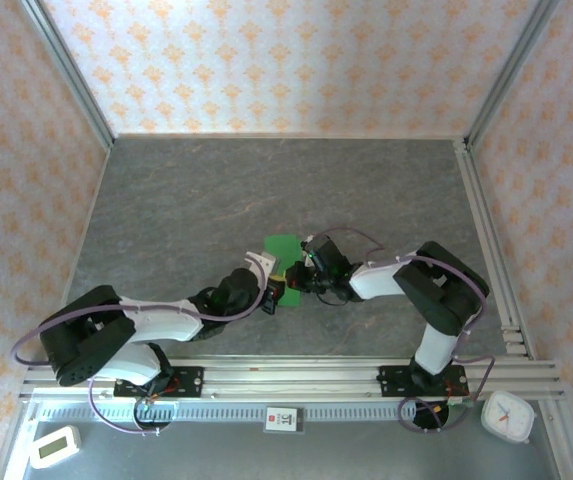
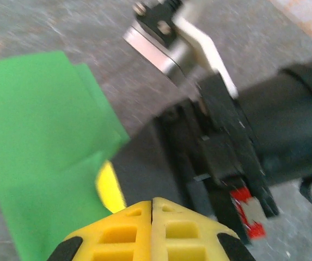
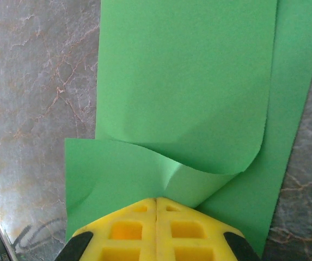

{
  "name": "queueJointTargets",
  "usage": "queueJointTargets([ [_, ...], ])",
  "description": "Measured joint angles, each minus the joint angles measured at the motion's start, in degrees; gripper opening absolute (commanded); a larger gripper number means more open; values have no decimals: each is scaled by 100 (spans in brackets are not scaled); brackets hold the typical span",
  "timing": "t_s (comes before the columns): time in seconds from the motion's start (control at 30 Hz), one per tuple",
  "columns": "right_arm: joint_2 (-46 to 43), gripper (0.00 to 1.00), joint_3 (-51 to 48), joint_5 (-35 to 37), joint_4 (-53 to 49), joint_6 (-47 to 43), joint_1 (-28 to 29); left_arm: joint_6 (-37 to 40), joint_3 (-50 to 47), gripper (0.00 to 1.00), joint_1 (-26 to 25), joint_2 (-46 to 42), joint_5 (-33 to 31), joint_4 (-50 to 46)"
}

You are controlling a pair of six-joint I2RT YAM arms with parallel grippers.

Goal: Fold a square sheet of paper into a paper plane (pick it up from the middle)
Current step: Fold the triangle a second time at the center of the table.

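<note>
Thin bright green square sheet of paper (image 3: 183, 81) is found partly folded near the middle of the grey marbled tabletop (image 1: 216, 190), between the two arms. One layer is curled over the flat layer beneath. The bend is rounded and no sharp crease has been pressed in there.

The right gripper (image 3: 156, 200) jaws are pressed together, with yellow fingertips (image 3: 139, 209) meeting at the near edge where the curl begins. A pinch on the flap is judged likely, so that it can be carried across.

The left gripper (image 2: 152, 202) jaws are also closed, and nothing is seen between them. It is moving above the middle of the sheet, facing the right gripper, probably as a blunt tip for pinning or creasing.

The task is judged early, as no dart shape has been made yet.
</note>
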Motion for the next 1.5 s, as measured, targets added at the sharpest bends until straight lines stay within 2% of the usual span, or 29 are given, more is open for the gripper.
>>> queueJointTargets([
  [0.37,15,0,35,2,-44,22,9,-116,-105,0,-24,798,-96,433],
  [0.9,22,0,35,22,-39,24,11,-538,-649,0,166,1062,-219,1250],
  [1.23,26,0,35,26,-37,42,15,-1333,-1563,0,164,175,-345,1388],
  [1.37,26,0,15,28,4,50,15,-1652,-1794,0,92,-568,-448,807],
  [1.5,26,0,-13,31,66,66,15,-1637,-1593,0,87,-1241,-472,59],
])
